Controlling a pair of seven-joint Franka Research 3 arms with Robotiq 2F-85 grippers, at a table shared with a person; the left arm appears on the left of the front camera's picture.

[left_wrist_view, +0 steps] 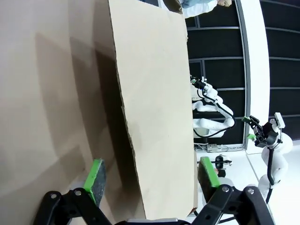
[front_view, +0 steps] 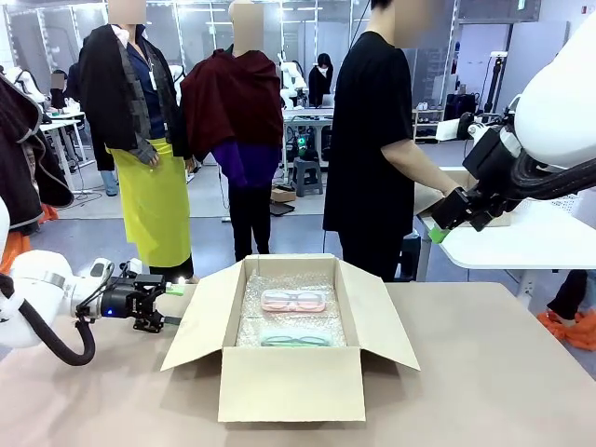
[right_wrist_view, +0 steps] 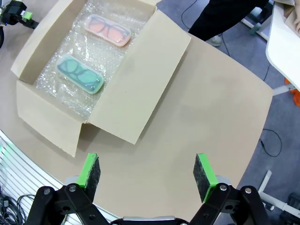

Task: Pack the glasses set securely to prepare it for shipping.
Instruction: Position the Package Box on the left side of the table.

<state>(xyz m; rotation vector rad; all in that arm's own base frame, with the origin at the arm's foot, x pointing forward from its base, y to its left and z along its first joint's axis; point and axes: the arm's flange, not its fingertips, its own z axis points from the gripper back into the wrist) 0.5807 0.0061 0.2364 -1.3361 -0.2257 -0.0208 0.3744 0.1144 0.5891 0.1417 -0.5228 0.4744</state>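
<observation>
Your left tool [front_view: 174,305] [left_wrist_view: 151,174] is low over the bench [front_view: 503,372], jaws spread wide. The box's left flap [left_wrist_view: 154,117] stands between its green pads. Your right tool [front_view: 438,228] [right_wrist_view: 146,171] hangs high on the right, also wide open and empty, looking down on the bench. Out from there sits the open cardboard box [front_view: 291,382] [right_wrist_view: 136,108], lined with bubble wrap [right_wrist_view: 56,89]. The glasses set lies flat on that wrap: pink case [front_view: 292,301] [right_wrist_view: 107,30] at the far end, teal case [front_view: 294,339] [right_wrist_view: 79,75] nearer you, apart from each other.
</observation>
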